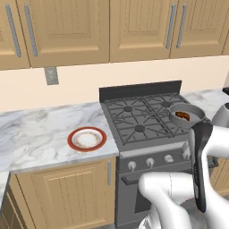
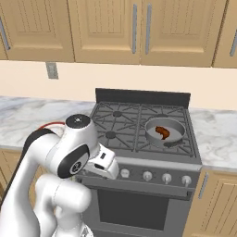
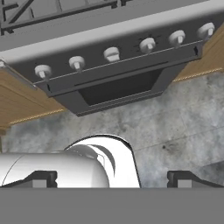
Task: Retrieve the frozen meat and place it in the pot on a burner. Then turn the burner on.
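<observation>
The meat (image 2: 162, 132) lies in the pot (image 2: 165, 131) on the stove's (image 1: 134, 120) front right burner, so the placing step looks done and only the burner remains to be lit. The claw (image 3: 112, 178) hangs low before the stove, fingers spread wide and empty, facing the row of knobs (image 3: 112, 54) above the oven door, apparently lining up for one. A plate (image 1: 87, 138) sits on the bench (image 1: 36, 129) just left of the stove.
</observation>
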